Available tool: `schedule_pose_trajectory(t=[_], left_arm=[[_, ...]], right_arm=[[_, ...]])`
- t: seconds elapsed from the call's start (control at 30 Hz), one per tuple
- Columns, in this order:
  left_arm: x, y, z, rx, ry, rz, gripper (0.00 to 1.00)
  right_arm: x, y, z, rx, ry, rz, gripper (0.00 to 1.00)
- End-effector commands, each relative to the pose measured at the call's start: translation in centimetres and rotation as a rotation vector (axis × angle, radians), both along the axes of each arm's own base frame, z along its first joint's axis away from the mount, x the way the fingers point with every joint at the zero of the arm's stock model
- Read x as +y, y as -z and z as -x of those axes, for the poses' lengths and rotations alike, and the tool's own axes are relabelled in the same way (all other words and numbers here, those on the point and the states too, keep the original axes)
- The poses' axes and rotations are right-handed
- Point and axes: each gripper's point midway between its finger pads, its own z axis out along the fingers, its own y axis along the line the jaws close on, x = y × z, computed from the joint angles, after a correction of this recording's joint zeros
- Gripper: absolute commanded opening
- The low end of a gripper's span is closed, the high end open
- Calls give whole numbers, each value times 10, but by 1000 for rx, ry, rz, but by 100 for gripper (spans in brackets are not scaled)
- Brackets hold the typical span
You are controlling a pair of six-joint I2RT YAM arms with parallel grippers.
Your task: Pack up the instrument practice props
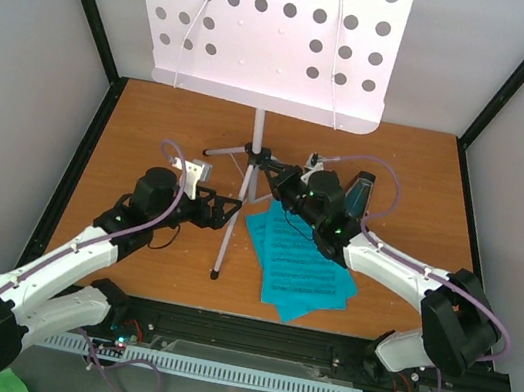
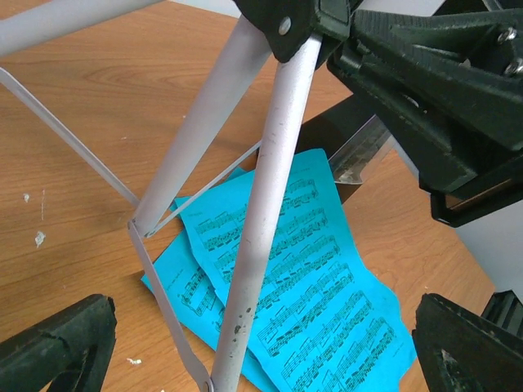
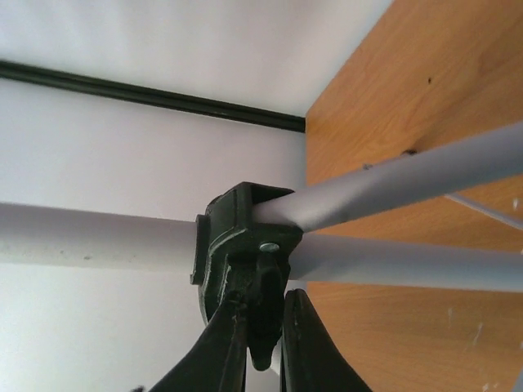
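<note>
Right jaws: right gripper [image 3: 260,355] pinched down on the tab hanging under the black collar [image 3: 241,237]; fingers [image 3: 214,359] press in from both sides
Left jaws: left gripper [image 2: 261,347] spread wide; one white tripod leg [image 2: 263,233] runs through the gap, touching neither side (as far as the wrist view shows)
Collar: joins the tripod legs of the music stand [image 1: 263,74] low on its post; right gripper reaches it from the right, left gripper sits lower on the left, at the near leg
Tripod: legs splayed on the brown surface [image 1: 152,126]; thin braces link them
Perforated desk [image 1: 261,28]: white, raised at the far side, face tilted toward the arms
Cyan pages [image 1: 303,264]: overlapping, fanned, flat on the surface just right of the near leg; partly under the right arm
Metronome [image 1: 360,195]: small dark pyramid, upright, just beyond the pages beside the right wrist; cover cannot be made out
</note>
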Motion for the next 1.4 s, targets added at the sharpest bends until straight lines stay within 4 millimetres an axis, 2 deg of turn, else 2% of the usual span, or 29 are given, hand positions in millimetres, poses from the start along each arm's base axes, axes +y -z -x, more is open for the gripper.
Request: schedule_pose_trajectory(t=[0.0, 0.23, 0.33, 0.37, 0.4, 0.5, 0.57, 0.6, 0.73, 0.8, 0.93, 1.17, 1.37], left_arm=[[-4, -28, -6, -48, 6, 36, 99], [-8, -30, -7, -41, 18, 53, 99], [-8, -29, -7, -31, 19, 59, 99], [-8, -29, -7, -29, 19, 61, 99], [-8, -31, -7, -32, 17, 63, 99], [-8, -34, -7, -37, 15, 66, 99], [-9, -34, -7, -41, 20, 67, 100], [-10, -34, -6, -41, 26, 68, 99], [-13, -28, -5, -39, 51, 74, 96], [-15, -25, -5, -37, 59, 77, 90], [-16, -20, -11, -24, 44, 78, 79], [-23, -7, -26, -9, 38, 47, 71], [-28, 0, -35, -11, 55, 6, 59]], right_arm=[[-10, -9, -5, -317, 9, 238, 3], [-20, 6, -6, -681, -31, 704, 8], [-20, -3, -5, -782, -48, 791, 9], [-20, -10, -2, -810, -54, 794, 13], [-18, -18, 0, -839, -66, 798, 22], [-22, -42, 9, -883, -70, 796, 61], [-32, -57, 15, -899, -40, 783, 72], [-39, -65, 18, -911, -20, 760, 74], [-54, -86, 28, -969, -67, 600, 71], [-57, -96, 29, -1019, -111, 512, 68], [-42, -120, 33, -1125, -209, 430, 63], [-16, -156, 22, -1251, -290, 376, 59], [2, -164, 13, -1289, -394, 344, 56]])
